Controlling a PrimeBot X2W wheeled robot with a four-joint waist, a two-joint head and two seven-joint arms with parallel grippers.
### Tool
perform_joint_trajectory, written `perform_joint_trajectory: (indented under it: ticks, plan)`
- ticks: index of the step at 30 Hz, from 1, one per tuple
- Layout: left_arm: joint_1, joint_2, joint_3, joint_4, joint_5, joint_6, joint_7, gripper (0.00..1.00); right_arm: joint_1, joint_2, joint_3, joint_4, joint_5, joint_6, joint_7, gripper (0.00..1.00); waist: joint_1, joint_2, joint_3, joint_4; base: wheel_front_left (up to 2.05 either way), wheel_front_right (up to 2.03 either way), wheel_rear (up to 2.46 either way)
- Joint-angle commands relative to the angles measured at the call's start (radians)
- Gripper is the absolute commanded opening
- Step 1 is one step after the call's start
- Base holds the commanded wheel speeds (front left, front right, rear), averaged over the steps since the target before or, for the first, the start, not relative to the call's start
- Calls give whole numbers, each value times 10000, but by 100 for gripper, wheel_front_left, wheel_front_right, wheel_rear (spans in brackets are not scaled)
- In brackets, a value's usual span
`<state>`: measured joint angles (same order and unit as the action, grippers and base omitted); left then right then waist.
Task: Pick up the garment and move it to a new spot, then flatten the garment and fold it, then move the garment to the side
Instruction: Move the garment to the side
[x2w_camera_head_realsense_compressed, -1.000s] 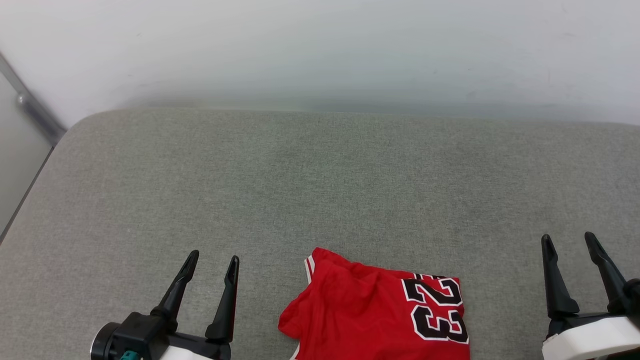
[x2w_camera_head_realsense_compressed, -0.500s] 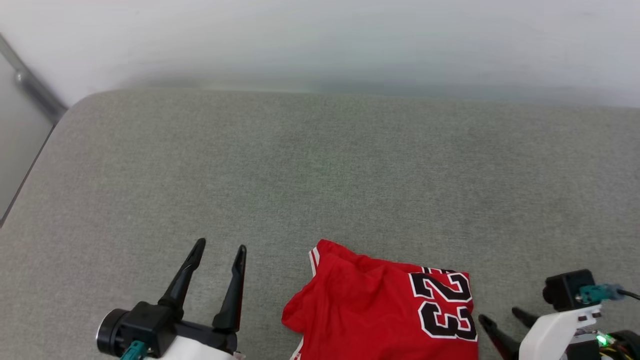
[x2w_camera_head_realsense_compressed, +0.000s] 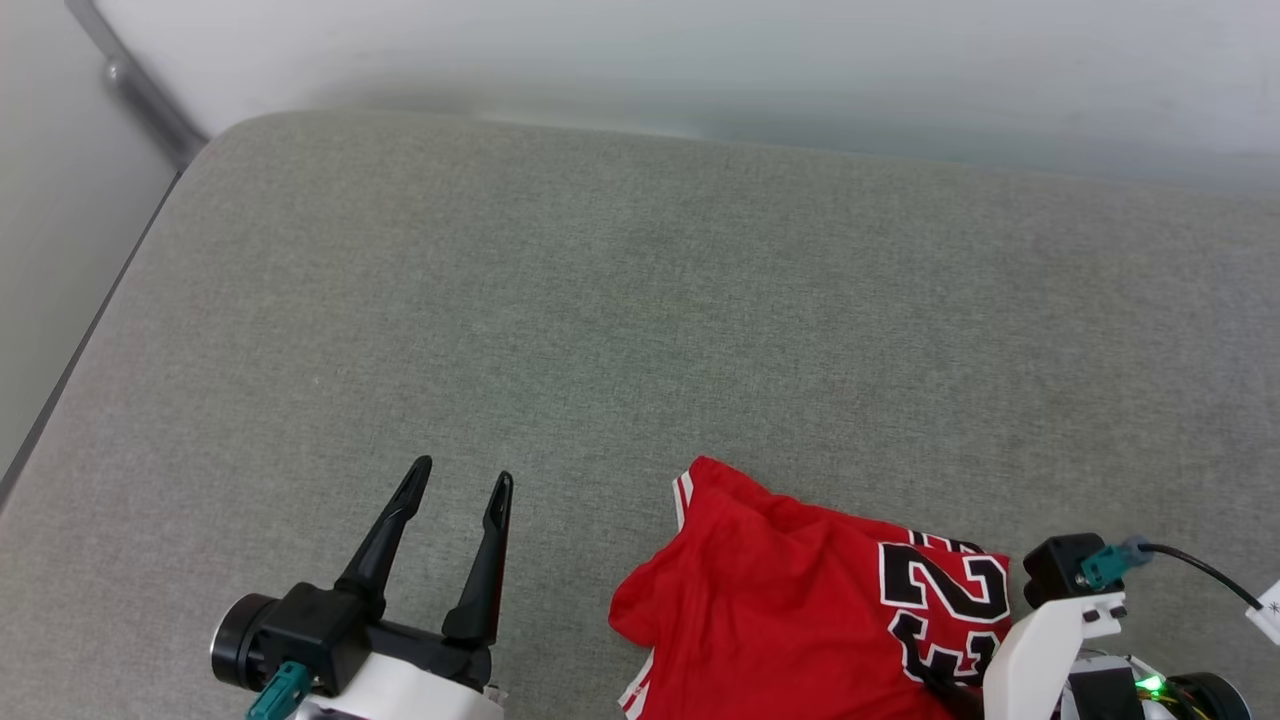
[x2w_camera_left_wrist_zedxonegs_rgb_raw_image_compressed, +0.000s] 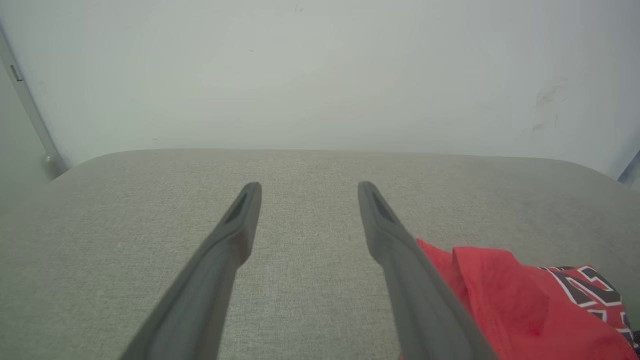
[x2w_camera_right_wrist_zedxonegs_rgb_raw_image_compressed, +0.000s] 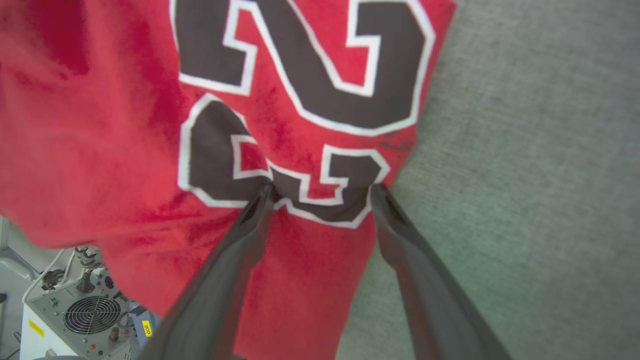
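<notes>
The garment (x2w_camera_head_realsense_compressed: 790, 600) is a bright red jersey with a black, white-edged "23", lying crumpled at the near edge of the grey cushion (x2w_camera_head_realsense_compressed: 640, 300). My left gripper (x2w_camera_head_realsense_compressed: 462, 473) rests open to its left, apart from the fabric; the left wrist view shows that left gripper (x2w_camera_left_wrist_zedxonegs_rgb_raw_image_compressed: 309, 186) with nothing between its fingers and the garment (x2w_camera_left_wrist_zedxonegs_rgb_raw_image_compressed: 500, 300) beside its right finger. My right wrist (x2w_camera_head_realsense_compressed: 1050, 610) is turned down over the number. In the right wrist view my right gripper (x2w_camera_right_wrist_zedxonegs_rgb_raw_image_compressed: 321, 189) is open, tips at the lower digit by the garment's (x2w_camera_right_wrist_zedxonegs_rgb_raw_image_compressed: 100, 125) right edge.
A pale wall (x2w_camera_head_realsense_compressed: 700, 60) runs behind the cushion, and a metal rail (x2w_camera_head_realsense_compressed: 130, 80) stands at the far left corner. Bare cushion spreads ahead and to the left. Below the cushion's near edge sits a white machine with a fan grille (x2w_camera_right_wrist_zedxonegs_rgb_raw_image_compressed: 75, 312).
My right arm has swung from upright at the lower right to pointing down over the jersey's number. The head camera has shifted too. The left gripper stays open.
</notes>
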<state>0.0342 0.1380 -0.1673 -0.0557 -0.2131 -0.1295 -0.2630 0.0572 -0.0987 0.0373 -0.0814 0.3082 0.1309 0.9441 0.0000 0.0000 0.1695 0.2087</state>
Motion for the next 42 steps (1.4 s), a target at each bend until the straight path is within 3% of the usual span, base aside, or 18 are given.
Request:
perform_joint_trajectory:
  ticks: [1,6,7,8,9,15,21,25,32,35,42]
  plan:
    - [-165,-48,-36,18,29,-12,-21,100,-122,123,77,273,-73,-2,61,100,0,0,95,99,0,0,0]
    - [-223,-72,-85,75,69,-10,-21,100,-186,358,647,1139,-231,12,154,100,0,0,186,223,0,0,0]
    - [-242,-72,-99,90,70,-10,-21,100,-157,338,851,1278,-286,13,194,91,0,0,190,242,0,0,0]
    - [-260,-71,-100,99,71,-10,-21,100,-149,204,1082,1405,-424,15,215,42,0,0,183,253,0,0,0]
    - [-265,-72,-91,118,80,-10,-21,100,-140,41,1294,1502,-571,17,167,0,0,0,169,255,0,0,0]
    - [-113,-87,-131,179,-23,-10,-21,100,-534,-582,1600,1683,-1226,-10,-385,0,0,0,-37,57,0,0,0]
    - [-29,-79,-186,155,66,-3,-21,100,-1264,-1505,2011,1005,-2099,-17,-485,0,0,0,-182,-685,0,0,0]
    - [-90,-119,-327,70,145,-3,-21,100,-1908,-2583,2555,284,-2384,-8,-317,0,0,0,-16,-1416,0,0,0]
    - [-691,-205,-683,-291,356,-3,-21,100,-3170,-5518,3388,-262,-2514,-8,-638,0,0,0,995,-2737,0,0,0]
    - [-1105,-107,-942,-390,436,-3,-21,100,-3710,-6443,3292,-71,-2415,-8,-876,0,0,0,1572,-3217,0,0,0]
    - [-2102,254,-1434,-685,609,-1,-19,100,-4352,-7396,2189,1117,-2725,-8,-1898,0,0,0,2934,-3804,0,0,0]
